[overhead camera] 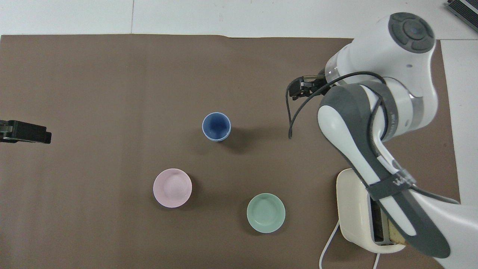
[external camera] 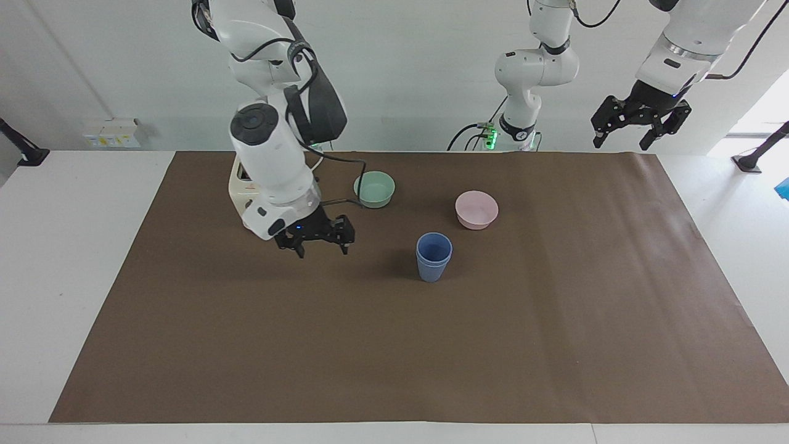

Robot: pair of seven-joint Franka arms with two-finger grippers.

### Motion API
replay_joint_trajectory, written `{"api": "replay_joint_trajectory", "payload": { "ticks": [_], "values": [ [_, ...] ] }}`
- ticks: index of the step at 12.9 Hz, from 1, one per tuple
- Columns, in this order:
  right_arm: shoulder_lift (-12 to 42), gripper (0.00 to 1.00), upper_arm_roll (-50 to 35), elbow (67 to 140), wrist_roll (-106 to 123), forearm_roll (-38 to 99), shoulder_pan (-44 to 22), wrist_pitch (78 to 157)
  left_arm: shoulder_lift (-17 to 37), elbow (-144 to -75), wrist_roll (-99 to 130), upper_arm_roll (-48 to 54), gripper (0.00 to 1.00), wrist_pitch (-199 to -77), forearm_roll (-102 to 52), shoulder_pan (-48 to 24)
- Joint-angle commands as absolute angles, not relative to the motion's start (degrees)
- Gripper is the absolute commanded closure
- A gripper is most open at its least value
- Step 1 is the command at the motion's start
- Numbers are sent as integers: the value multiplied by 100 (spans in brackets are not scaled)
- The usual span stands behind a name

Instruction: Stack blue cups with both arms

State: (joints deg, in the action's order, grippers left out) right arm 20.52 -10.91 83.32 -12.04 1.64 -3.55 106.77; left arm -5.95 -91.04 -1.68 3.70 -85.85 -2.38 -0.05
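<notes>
The two blue cups (external camera: 434,256) stand nested, one inside the other, upright near the middle of the brown mat; the overhead view shows the stack (overhead camera: 216,126) from above. My right gripper (external camera: 322,249) hangs open and empty over the mat, between the stack and the toaster, well apart from the cups. In the overhead view the right gripper (overhead camera: 298,88) pokes out from under its white wrist. My left gripper (external camera: 622,143) waits open, raised high over the mat's left side at the left arm's end, and the left gripper (overhead camera: 24,131) shows only its tip in the overhead view.
A pink bowl (external camera: 476,209) (overhead camera: 172,187) and a mint-green bowl (external camera: 374,189) (overhead camera: 266,212) sit nearer to the robots than the cups. A cream toaster (external camera: 237,184) (overhead camera: 354,209) stands partly hidden by the right arm. The brown mat (external camera: 394,357) covers the table.
</notes>
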Motion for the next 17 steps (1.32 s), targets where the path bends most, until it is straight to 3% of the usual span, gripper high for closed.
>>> {"api": "replay_joint_trajectory", "payload": {
  "ticks": [1,4,10,17],
  "values": [
    [1768,0,-1169,8411,-425,-140,165,10390,-729,-9255,-272,422,0,-8534,-185,88],
    [1460,0,-1160,8411,227,-359,649,10170,-729,-9255,-272,422,0,-8543,-185,88],
    [686,0,-1151,8420,308,-439,852,9484,-729,-9255,-272,422,0,-8534,-185,88],
    [659,0,-1125,8446,307,-316,870,9492,-747,-9290,-272,422,0,-8508,-185,88]
  ]
}}
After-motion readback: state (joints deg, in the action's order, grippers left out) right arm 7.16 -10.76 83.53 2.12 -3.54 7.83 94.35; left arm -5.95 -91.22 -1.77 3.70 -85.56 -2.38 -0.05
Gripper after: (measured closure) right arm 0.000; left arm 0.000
